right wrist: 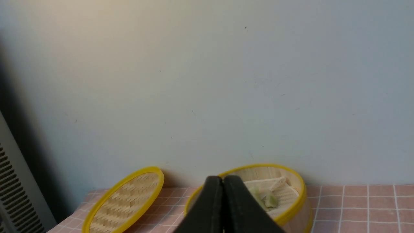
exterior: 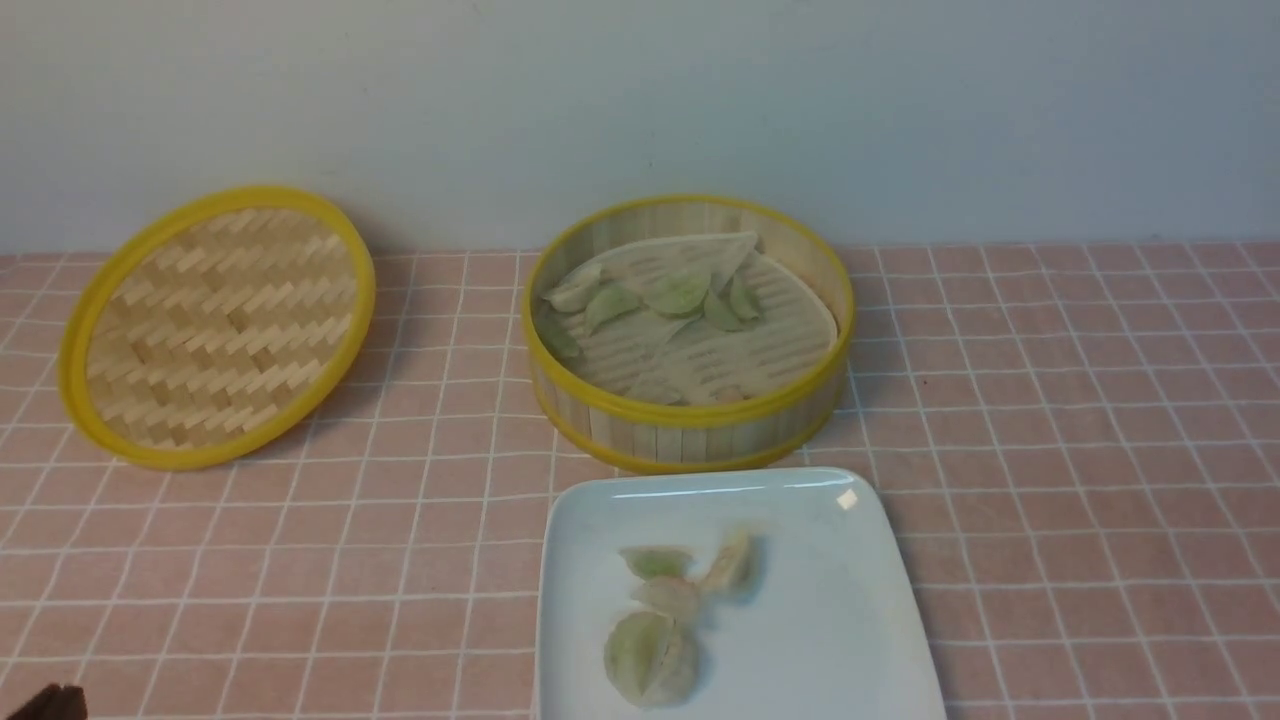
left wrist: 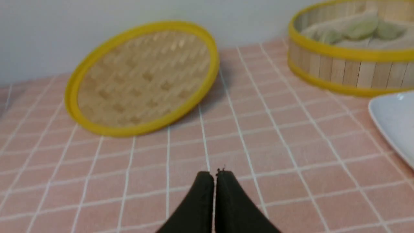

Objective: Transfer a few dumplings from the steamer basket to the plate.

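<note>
Fingers of left end effector (left wrist: 214,174) and right end effector (right wrist: 223,180) pressed together, holding nothing.

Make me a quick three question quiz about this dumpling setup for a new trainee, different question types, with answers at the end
1. True or false: the plate is bare.
2. Where is the woven lid? A) covering the steamer basket B) propped against the wall, off to the basket's left
3. Fill in: the left gripper and the right gripper are both ____.

Key: 1 false, dumplings lie on it; 2 B; 3 shut.
</note>
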Controlling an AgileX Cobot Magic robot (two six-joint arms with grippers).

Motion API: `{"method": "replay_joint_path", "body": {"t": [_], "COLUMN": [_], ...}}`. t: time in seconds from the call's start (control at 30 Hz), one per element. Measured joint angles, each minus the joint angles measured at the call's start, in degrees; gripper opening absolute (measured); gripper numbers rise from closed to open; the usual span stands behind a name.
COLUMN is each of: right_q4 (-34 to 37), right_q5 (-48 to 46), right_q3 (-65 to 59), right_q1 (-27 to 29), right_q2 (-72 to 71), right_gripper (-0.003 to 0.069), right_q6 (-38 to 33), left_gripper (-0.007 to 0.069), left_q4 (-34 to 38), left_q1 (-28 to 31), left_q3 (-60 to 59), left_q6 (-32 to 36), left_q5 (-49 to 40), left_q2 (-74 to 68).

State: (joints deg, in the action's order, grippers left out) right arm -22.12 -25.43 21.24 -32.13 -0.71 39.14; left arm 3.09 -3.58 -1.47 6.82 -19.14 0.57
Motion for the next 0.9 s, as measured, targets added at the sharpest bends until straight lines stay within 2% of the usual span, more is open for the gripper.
{"method": "replay_joint_path", "body": {"t": [0.07, 0.9], "right_q4": [0.0, -0.14], "right_q5": [0.0, 0.0], "right_q3": [0.0, 0.0], "right_q1": [0.0, 0.0], "right_q2": [0.0, 0.0], "right_gripper": [-0.0014, -0.0014], "right_q6": [0.0, 0.0], "left_gripper": [-0.0006, -0.0006], "left_q4": [0.39, 0.63], "left_q1": [0.0, 0.0], "left_q3": [-0.21, -0.21], "left_q6": [0.0, -0.08], "left_q5": [-2.11, -2.43], "left_q2": [0.0, 0.0]}}
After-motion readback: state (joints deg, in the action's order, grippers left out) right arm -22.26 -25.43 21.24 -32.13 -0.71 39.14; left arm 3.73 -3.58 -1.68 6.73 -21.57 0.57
